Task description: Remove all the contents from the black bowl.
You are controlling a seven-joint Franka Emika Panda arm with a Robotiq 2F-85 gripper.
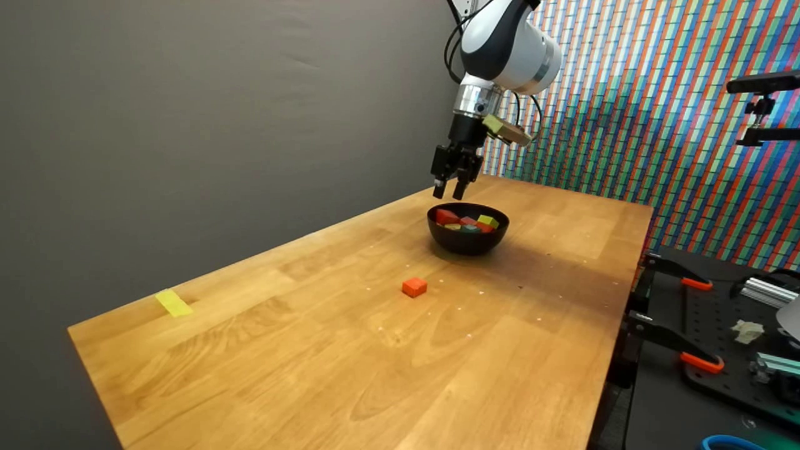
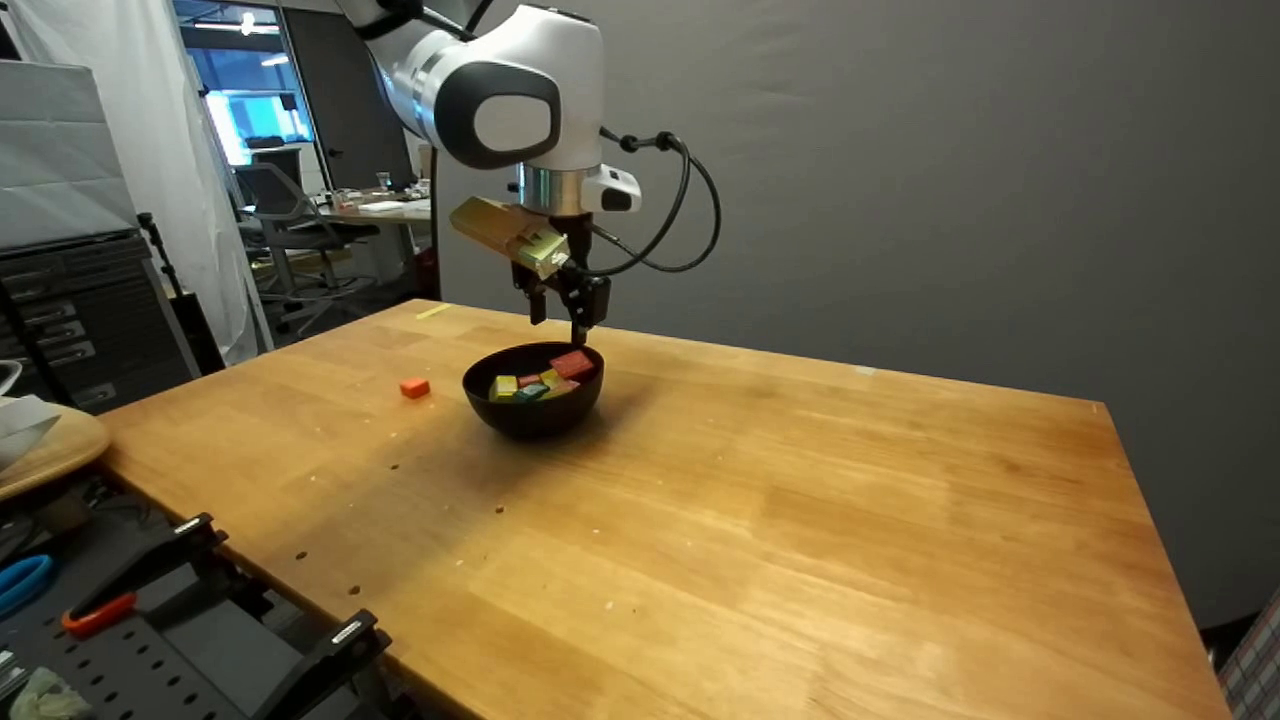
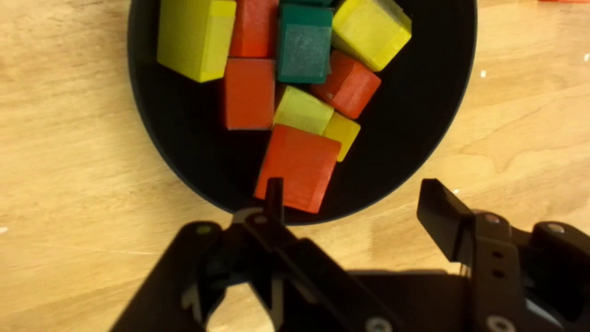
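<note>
Well to the left of the black bowl [image 1: 469,242] in an exterior view, a strip of yellow tape [image 1: 174,303] lies on the wooden table [image 1: 281,375]. Nearer the bowl, to its front left, 1 orange-red block [image 1: 414,287] rests on the table. The gripper [image 1: 449,195] hangs above the bowl's far-left rim with its 2 fingers spread apart; in the wrist view, 1 fingertip shows against the bowl's inside and 1 beyond its rim. The bowl stands upright and holds the other blocks. From its left wall across, the wrist view shows a yellow block [image 3: 196,40], 2 red blocks [image 3: 250,94], a red block [image 3: 299,166] near the bowl's lower rim covering part of a yellow surface [image 3: 304,110] (1 block or 2, I cannot tell), a green block [image 3: 304,48] with more green cut off at the view's edge, a further red block [image 3: 352,87], and a yellow block [image 3: 373,34] toward the bowl's right wall. To the right of the bowl, past the table's edge, are 2 black clamps [image 1: 675,343] with orange ends; farther right of it, a black mounted device [image 1: 765,82] sits higher in the view than the bowl.
</note>
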